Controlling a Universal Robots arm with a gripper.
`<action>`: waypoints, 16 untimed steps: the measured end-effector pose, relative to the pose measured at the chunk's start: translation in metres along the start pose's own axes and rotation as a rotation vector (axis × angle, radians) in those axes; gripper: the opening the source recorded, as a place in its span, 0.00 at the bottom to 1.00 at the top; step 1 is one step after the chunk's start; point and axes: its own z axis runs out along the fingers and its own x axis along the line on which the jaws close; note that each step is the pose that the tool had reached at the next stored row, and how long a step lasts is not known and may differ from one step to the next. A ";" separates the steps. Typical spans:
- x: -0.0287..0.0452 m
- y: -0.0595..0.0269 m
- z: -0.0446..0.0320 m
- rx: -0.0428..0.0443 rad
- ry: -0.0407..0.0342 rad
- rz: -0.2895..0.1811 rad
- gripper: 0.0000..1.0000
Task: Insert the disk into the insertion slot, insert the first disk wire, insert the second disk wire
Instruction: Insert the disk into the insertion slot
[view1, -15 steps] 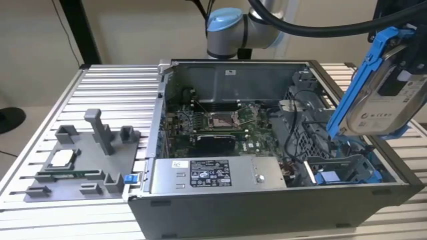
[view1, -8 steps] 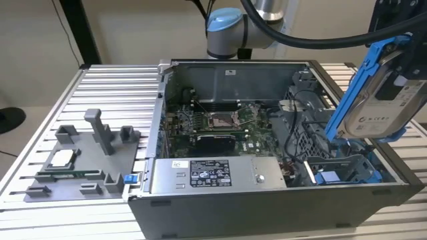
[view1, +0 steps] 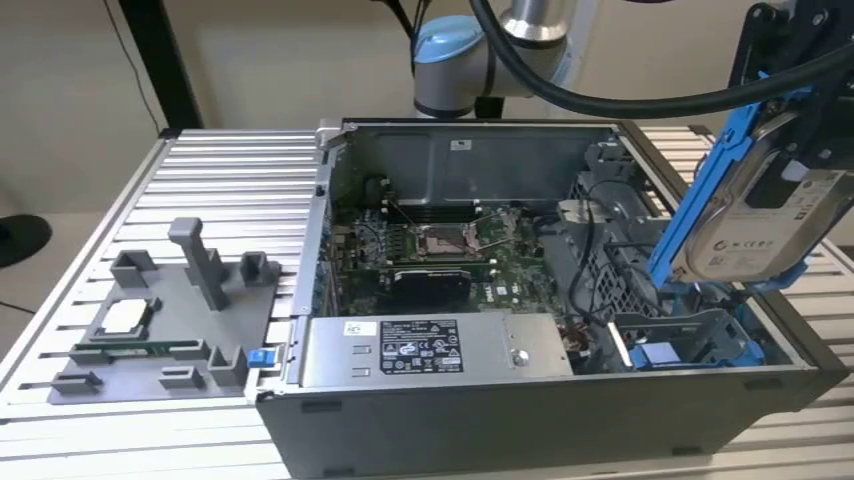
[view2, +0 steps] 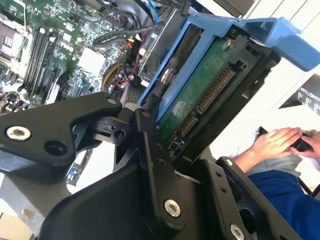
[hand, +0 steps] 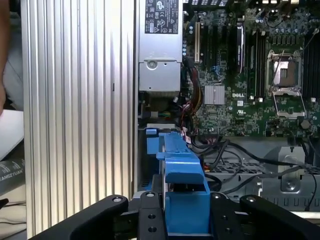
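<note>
My gripper (view1: 805, 150) is shut on the disk (view1: 761, 215), a silver drive with a white label in a blue carrier frame. It hangs tilted above the case's corner at the exterior view's right. The insertion slot (view1: 683, 338), a grey metal bay with blue rails, lies just below it inside the case. In the second wrist view the disk's green circuit board (view2: 200, 95) and blue frame (view2: 240, 30) stand between my black fingers (view2: 150, 150). The first wrist view shows the blue carrier (hand: 182, 185) edge-on over the bay, with loose black cables (hand: 220, 150) beside it.
The open computer case (view1: 534, 420) rests on a ribbed aluminium table (view1: 227, 180). Inside are the motherboard (view1: 427, 250) and a grey power-supply box (view1: 427, 350). A grey fixture plate (view1: 160, 320) with small parts lies at the exterior view's left. A person's hands (view2: 280, 142) are beside the table.
</note>
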 end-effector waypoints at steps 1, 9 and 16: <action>0.0000 0.0000 0.0000 0.0000 0.0003 0.000 0.00; 0.0000 -0.0001 0.0013 0.0000 0.0022 0.000 0.00; -0.0001 -0.0003 0.0062 0.0001 0.0032 0.000 0.00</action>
